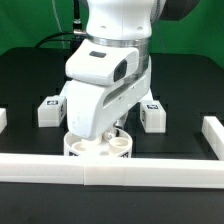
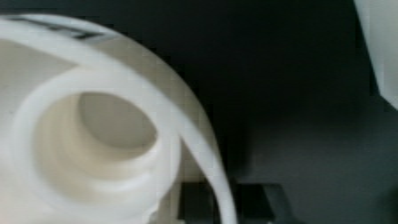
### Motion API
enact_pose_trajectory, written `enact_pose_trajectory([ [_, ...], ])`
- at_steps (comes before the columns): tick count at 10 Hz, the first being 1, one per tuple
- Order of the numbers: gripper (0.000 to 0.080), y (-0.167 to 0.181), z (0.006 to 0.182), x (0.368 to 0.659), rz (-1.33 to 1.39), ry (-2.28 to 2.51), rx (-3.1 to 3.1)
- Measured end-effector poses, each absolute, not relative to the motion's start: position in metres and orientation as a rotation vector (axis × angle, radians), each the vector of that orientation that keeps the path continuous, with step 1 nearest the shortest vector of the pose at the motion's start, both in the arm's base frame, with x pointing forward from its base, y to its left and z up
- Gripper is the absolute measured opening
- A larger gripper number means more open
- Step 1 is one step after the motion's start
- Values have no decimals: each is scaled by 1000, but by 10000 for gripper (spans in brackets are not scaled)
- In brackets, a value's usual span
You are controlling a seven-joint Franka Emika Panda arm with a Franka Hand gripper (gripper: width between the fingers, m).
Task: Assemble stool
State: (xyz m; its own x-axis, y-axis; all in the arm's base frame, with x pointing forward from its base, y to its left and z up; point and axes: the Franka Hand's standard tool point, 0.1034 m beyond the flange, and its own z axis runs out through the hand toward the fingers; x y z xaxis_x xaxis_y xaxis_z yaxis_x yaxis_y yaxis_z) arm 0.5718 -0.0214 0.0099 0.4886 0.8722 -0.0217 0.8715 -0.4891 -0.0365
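The round white seat [image 1: 92,148] of the stool lies with its sockets up, right against the front border rail [image 1: 45,168]. My gripper [image 1: 113,134] reaches down onto its rim; the arm's white hand hides the fingertips in the exterior view. In the wrist view the seat [image 2: 71,60] fills the left half of the frame, with one round socket [image 2: 107,125] showing. Its thin rim runs between the two dark fingers [image 2: 267,203] of my gripper [image 2: 228,205], which is shut on it. One white leg [image 1: 47,110] lies on the exterior view's left of the arm, another leg [image 1: 153,115] on its right.
White border rails fence the black table: the front rail, a short end [image 1: 3,120] at the exterior view's left and another [image 1: 212,135] at its right. The arm's body hides the table behind the seat.
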Motion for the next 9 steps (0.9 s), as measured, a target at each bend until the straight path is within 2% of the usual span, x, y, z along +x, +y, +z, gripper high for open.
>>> enact_pose_trajectory([
  [3, 35, -18, 10, 572, 60, -1568, -2699],
  [9, 34, 78, 12, 574, 75, -1560, -2676],
])
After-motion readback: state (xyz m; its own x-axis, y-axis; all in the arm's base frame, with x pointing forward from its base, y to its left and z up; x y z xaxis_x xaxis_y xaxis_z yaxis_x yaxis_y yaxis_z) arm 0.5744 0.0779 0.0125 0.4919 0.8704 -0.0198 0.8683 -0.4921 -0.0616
